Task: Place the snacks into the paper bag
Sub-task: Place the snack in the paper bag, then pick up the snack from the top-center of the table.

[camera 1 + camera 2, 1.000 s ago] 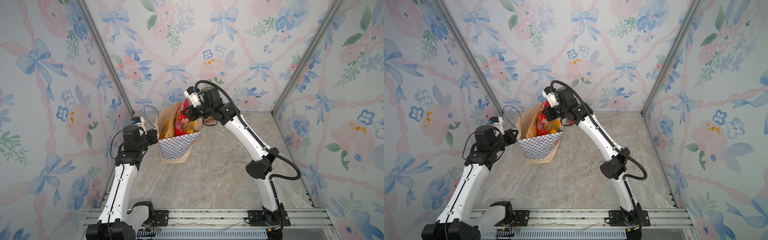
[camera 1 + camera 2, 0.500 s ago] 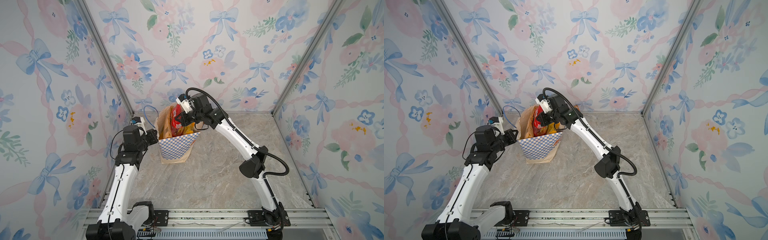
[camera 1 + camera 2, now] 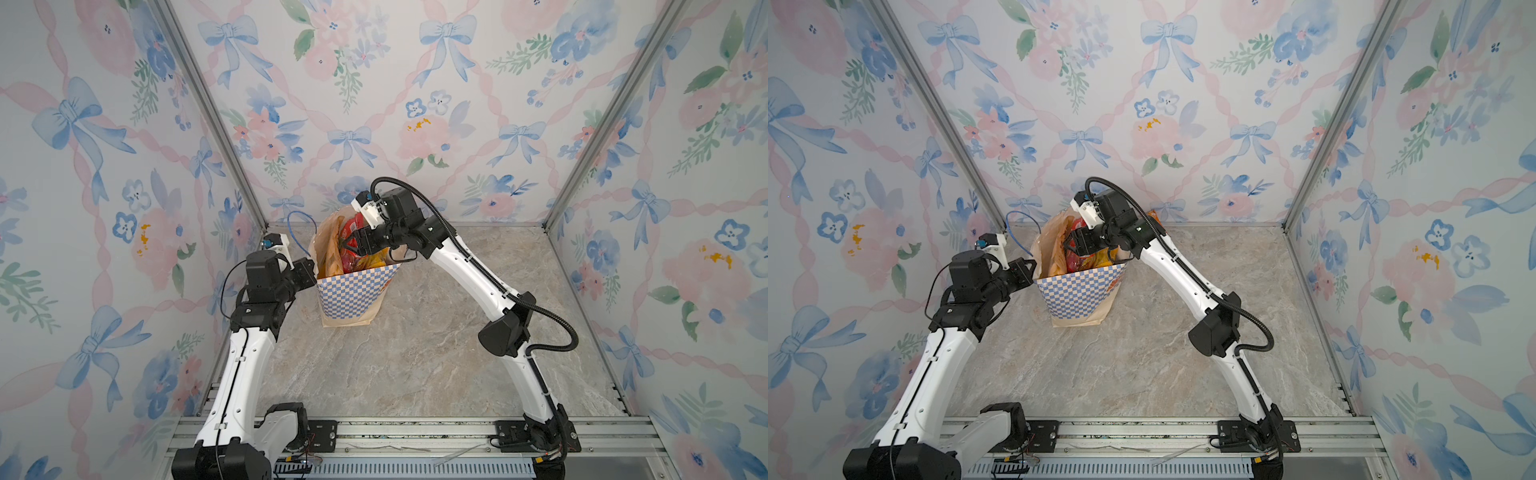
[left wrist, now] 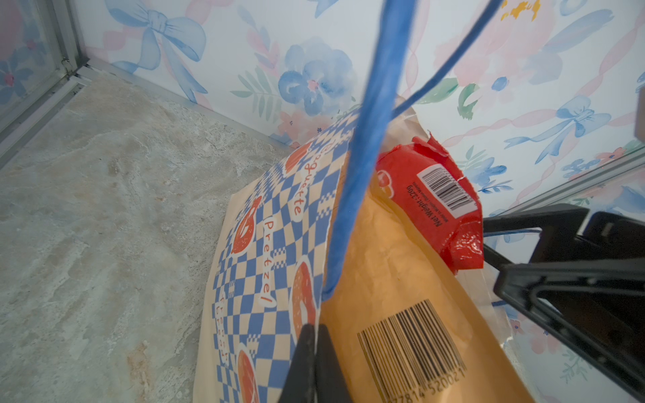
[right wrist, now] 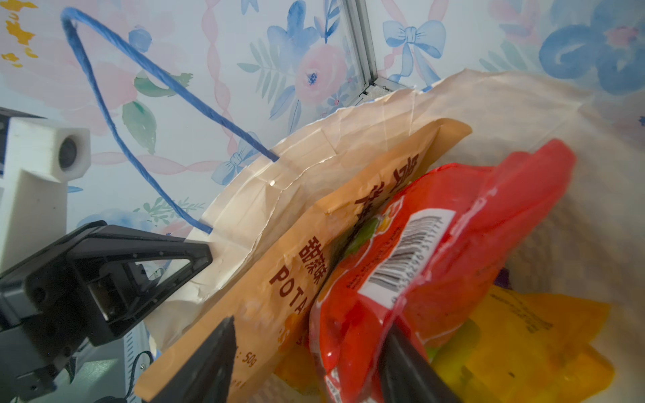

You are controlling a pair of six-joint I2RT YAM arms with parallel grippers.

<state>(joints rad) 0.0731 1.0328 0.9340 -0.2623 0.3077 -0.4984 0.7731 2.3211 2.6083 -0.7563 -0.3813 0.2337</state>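
left gripper [image 4: 312, 335]: pinching paper bag [image 3: 353, 291] rim, mid-frame, to hold it open | right gripper [image 5: 310, 324]: wide, to drop red packet [image 5: 471, 216] in

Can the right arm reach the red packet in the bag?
Probably yes. The right gripper hangs at the mouth of the bag, and the red packet lies partly between its open jaws, with nothing covering it.

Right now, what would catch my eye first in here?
The tall blue-and-white checkered paper bag stands at the back of the marble-look table, stuffed with shiny red, yellow and tan snack packets. The left pincer pinches its rim, while the right pincer sits open in its mouth.
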